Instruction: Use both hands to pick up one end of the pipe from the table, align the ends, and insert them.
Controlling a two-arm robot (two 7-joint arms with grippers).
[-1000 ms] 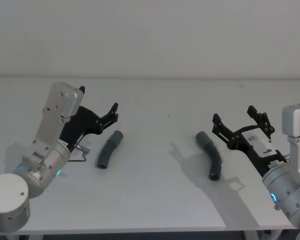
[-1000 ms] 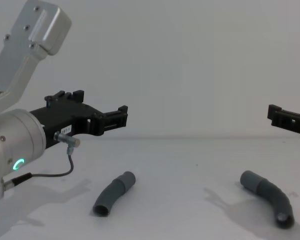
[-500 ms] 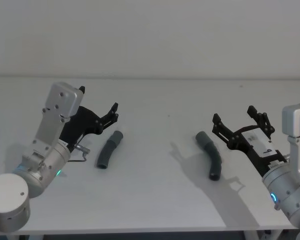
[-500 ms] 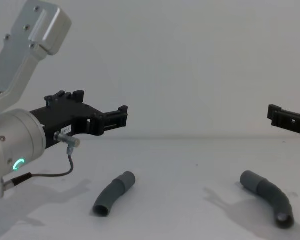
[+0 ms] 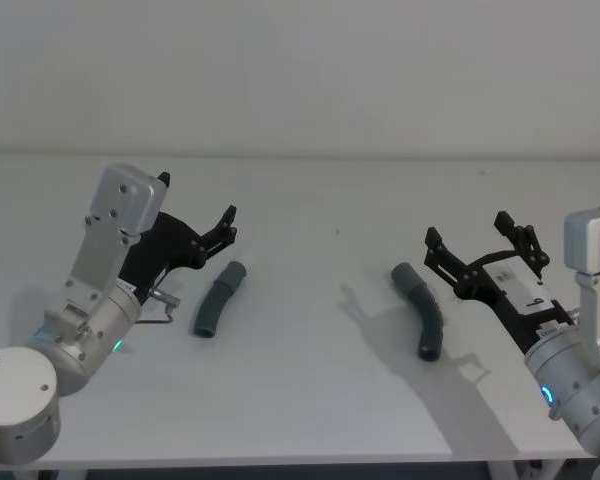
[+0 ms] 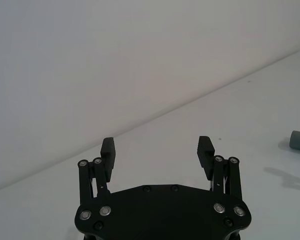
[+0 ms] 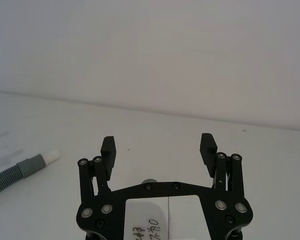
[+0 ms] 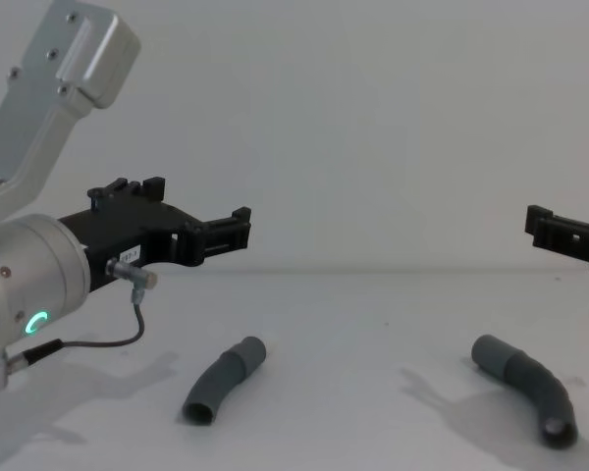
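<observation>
from here i see a plain pale wall (image 5: pixel 300 70) behind the white table (image 5: pixel 320 200), over which the left gripper (image 6: pixel 156 150) and right gripper (image 7: pixel 159 145) hang spread wide, gripping nothing, while the left pipe piece (image 5: pixel 217 300) and right pipe piece (image 5: pixel 423 310) lie flat, well apart, one near each.

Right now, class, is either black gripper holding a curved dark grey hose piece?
No: the left gripper and right gripper are open; the hose pieces lie on the table.

Bright, diffuse light lays a soft shadow left of the right pipe piece (image 5: pixel 426 312) on the table (image 5: pixel 310 385).
</observation>
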